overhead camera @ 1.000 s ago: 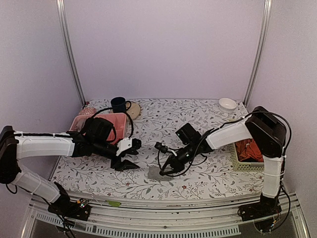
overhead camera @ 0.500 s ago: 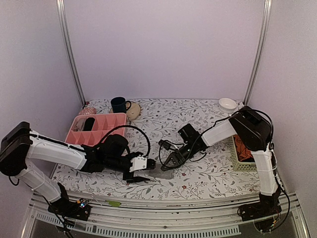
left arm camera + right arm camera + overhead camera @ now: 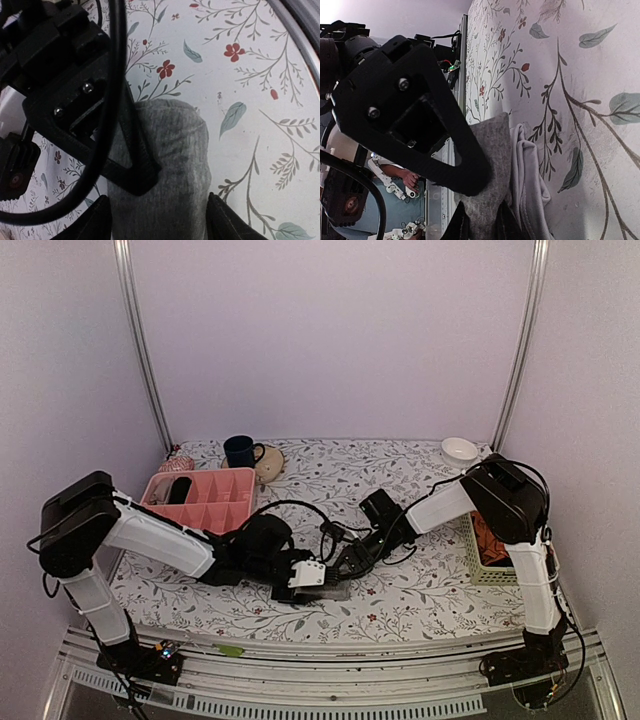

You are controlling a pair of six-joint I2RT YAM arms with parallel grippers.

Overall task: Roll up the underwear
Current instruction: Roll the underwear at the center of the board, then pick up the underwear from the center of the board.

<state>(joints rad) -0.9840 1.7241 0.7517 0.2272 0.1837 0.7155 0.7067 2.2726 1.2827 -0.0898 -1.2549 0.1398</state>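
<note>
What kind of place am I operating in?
Probably a lab robot cell dressed as a home table: bare lilac walls framed by aluminium posts, a floral tablecloth, and a metal mounting rail along the near edge.

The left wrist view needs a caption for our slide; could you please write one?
Open left gripper straddles the grey underwear on the floral table while the right gripper pinches it.

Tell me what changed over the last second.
The left gripper swept right across the table, from beside the pink tray to the underwear, and now straddles it, open. Nothing newly grasped or released. The right gripper stayed pinched on the underwear, which kept its place; tray, mug and basket unmoved.
</note>
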